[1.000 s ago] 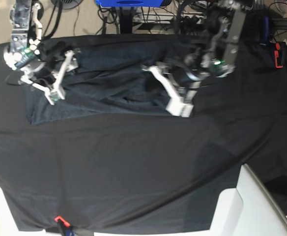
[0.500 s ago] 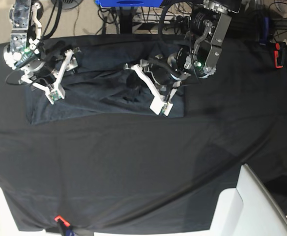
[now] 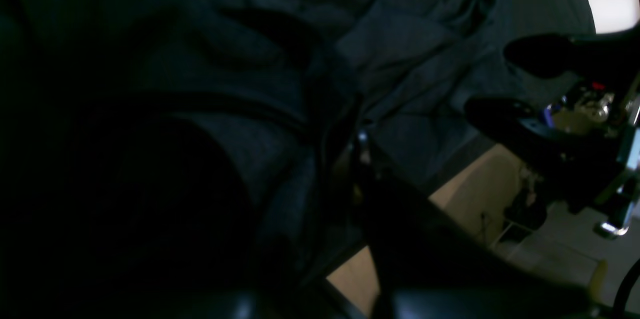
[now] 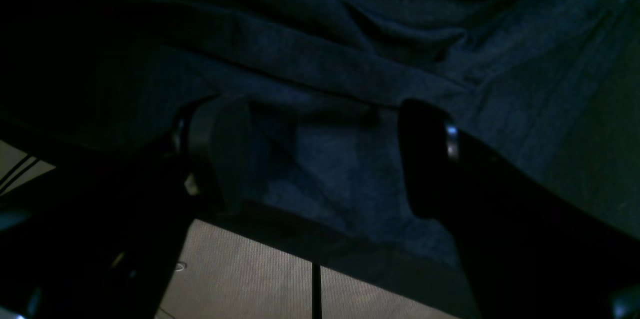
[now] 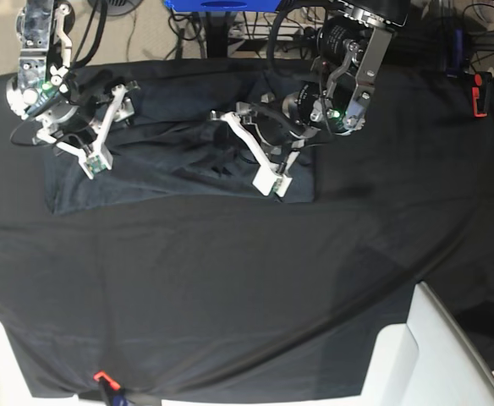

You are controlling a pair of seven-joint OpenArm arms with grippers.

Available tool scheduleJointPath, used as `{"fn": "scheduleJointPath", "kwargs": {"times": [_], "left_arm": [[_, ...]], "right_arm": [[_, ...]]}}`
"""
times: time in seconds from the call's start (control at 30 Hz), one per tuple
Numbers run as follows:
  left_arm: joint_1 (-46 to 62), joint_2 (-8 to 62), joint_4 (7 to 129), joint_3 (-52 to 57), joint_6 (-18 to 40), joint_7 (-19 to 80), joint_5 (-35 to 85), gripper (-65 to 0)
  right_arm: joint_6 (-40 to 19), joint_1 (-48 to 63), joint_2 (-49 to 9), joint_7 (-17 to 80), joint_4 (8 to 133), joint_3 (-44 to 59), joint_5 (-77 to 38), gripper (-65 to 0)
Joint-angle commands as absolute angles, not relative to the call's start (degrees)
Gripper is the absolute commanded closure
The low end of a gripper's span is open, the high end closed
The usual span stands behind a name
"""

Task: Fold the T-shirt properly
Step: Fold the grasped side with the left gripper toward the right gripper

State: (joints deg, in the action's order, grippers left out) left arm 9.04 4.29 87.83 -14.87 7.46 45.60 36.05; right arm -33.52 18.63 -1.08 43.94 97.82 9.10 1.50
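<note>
The T-shirt (image 5: 171,165) is spread across the far half of the black tablecloth (image 5: 230,288), gathered into a rough, wrinkled band; one side appears to have been drawn inward, though no neat fold is yet seen, so most of the task is judged to remain. The left gripper (image 5: 268,173) is seen nearly shut low over the shirt's right part; whether cloth is pinched cannot be told from the dark wrist view. The right gripper (image 4: 325,159) is held open over the shirt's other end, nothing between its jaws.
</note>
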Motion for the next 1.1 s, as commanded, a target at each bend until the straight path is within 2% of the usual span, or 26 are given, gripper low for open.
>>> {"fn": "scheduleJointPath", "kwargs": {"times": [0.0,0.13,0.27,0.43,0.8,1.07], "left_arm": [[8.13,4.09,88.57,-15.87,7.96,44.7,36.97,-9.1],[6.02,4.35,87.78,-21.49,7.96,44.7,36.97,-22.1],[4.26,4.44,86.46,-24.13,7.96,44.79,37.14,-31.8],[3.65,4.53,86.2,-25.63,7.96,44.79,37.05,-40.5],[-6.02,5.14,83.74,-44.0,8.13,44.79,37.49,-40.5],[-7.16,5.41,85.76,-45.67,8.13,44.79,37.58,-40.5]], "right_arm": [[-33.54,18.33,-1.36,43.21,98.86,9.1,1.01,-42.5],[-33.54,18.42,-1.36,43.3,98.86,9.01,1.01,-42.5],[-33.54,18.51,-1.36,43.3,98.86,9.1,1.01,-42.5],[-33.54,18.51,-1.36,43.3,98.86,9.1,1.01,-42.5],[-33.54,18.33,-1.36,43.38,98.68,9.1,1.01,-42.5],[-33.54,18.33,-1.36,43.3,98.59,9.19,1.01,-42.5]]}}
